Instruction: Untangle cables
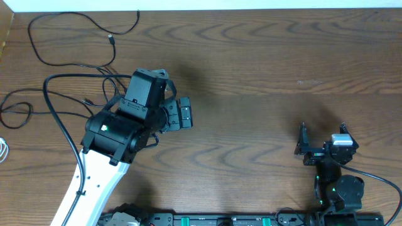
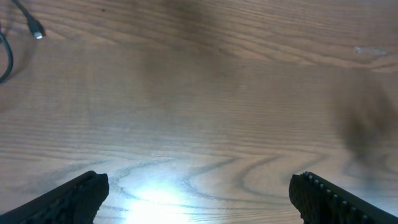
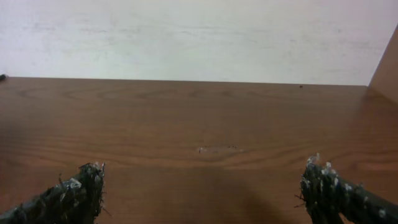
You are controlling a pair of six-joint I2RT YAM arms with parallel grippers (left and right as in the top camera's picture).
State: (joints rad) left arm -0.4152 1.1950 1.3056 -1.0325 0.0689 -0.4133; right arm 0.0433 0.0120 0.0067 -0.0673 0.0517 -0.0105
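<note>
Thin black cables lie at the table's far left. One point(image 1: 75, 19) loops along the back edge and ends in a small plug point(image 1: 112, 39); another plug shows in the left wrist view point(image 2: 37, 32). Another black cable point(image 1: 19, 113) loops at the left edge. A bit of white cable point(image 1: 3, 150) shows at the left border. My left gripper point(image 1: 188, 113) is open and empty over bare wood, right of the cables point(image 2: 199, 183). My right gripper point(image 1: 323, 130) is open and empty at the front right point(image 3: 202, 180).
Thicker black cords point(image 1: 59, 119) run along the left arm. The table point(image 1: 264, 75) is brown wood with a white wall point(image 3: 199, 37) behind it. A wooden side panel point(image 3: 387, 62) stands at the far right.
</note>
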